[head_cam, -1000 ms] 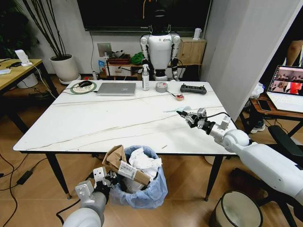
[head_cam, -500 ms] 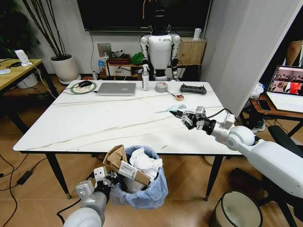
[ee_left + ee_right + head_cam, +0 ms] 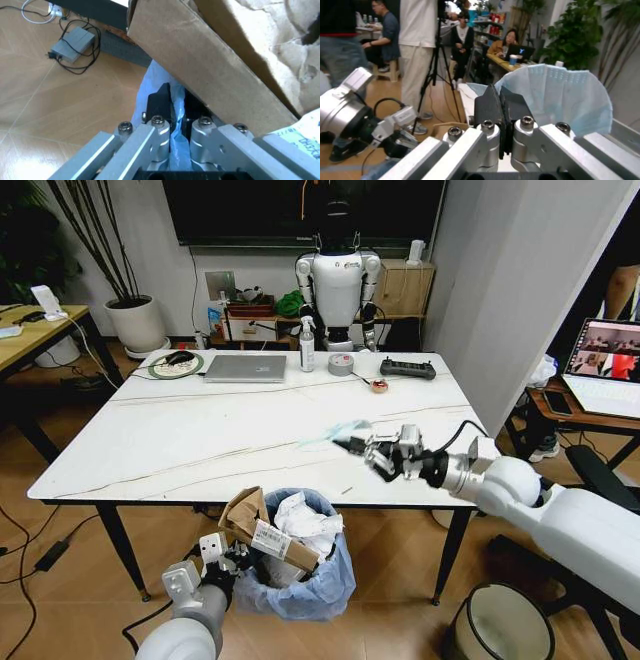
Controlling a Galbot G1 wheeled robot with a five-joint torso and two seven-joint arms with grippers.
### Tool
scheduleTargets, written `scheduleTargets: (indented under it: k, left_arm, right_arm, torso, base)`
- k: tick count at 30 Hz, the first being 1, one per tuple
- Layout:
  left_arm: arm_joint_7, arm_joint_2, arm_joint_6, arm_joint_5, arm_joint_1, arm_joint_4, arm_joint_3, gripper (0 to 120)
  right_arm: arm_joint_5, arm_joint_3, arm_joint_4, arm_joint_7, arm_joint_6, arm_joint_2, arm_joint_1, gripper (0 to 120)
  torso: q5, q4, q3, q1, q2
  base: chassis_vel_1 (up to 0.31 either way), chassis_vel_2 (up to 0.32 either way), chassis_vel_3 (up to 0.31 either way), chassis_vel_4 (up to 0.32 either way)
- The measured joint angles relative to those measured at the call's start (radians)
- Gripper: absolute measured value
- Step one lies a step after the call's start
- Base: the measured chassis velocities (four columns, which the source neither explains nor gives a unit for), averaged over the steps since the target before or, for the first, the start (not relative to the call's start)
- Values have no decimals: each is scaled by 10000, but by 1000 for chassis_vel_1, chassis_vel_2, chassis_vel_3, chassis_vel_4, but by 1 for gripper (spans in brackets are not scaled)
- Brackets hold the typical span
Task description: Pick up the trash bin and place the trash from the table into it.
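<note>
Since a second ago, the right gripper (image 3: pixel 352 445) has travelled from right of centre toward the middle of the head view, carrying a light-blue face mask (image 3: pixel 335 432) with it above the table (image 3: pixel 180 440).

That table, white marble-look with thin dark veins, fills the centre of the head view. At its far edge lie a grey laptop (image 3: pixel 245 367), a grey tape roll (image 3: pixel 341 364) and a black controller (image 3: pixel 408 368).

Below the table's near edge, at lower centre of the frame, the trash bin (image 3: pixel 310 580) is lined with a crinkly light-blue bag. It is stuffed with white papers (image 3: pixel 305 522) and a torn brown cardboard box (image 3: pixel 262 535) that sticks out toward the left.

From the lower left corner the left gripper (image 3: pixel 236 561) reaches to the bin's left rim. In the left wrist view its fingers (image 3: pixel 159 108) are pinched narrowly on a fold of the blue bag (image 3: pixel 176 138), right under the cardboard.

In the right wrist view the right gripper's black pads (image 3: pixel 490 108) are pressed together on the edge of the pleated mask (image 3: pixel 560 97), which fans out behind them.
</note>
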Motion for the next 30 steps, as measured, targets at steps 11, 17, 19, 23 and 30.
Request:
scheduleTargets:
  k: [11,17,19,23,30]
  left_arm:
    - [6,-69,0,-15,-72,96,22,0]
    - [4,-76,1,-65,-155,198,56,0]
    - [1,-81,2,-69,-167,207,67,0]
    - [-12,-77,6,-87,-169,214,74,0]
    - [-47,-78,16,-105,-149,192,34,0]
  right_arm:
    - [-357,-738,-794,-210,217,1014,331,0]
    - [-371,-943,-1041,-214,271,1516,495,0]
    - [-372,-958,-1098,-214,302,1624,532,0]
    - [-433,-1079,-1230,-255,404,1879,610,0]
    - [-764,-1361,-1292,-308,568,2130,493,0]
  torso:
    - [0,0,1,0,0]
    - [-2,0,1,0,0]
    - [-1,0,1,0,0]
    - [-2,1,1,0,0]
    - [-1,0,1,0,0]
  base:
    - [0,0,0,0]
    - [0,0,0,0]
    - [0,0,0,0]
    - [0,0,0,0]
    - [0,0,0,0]
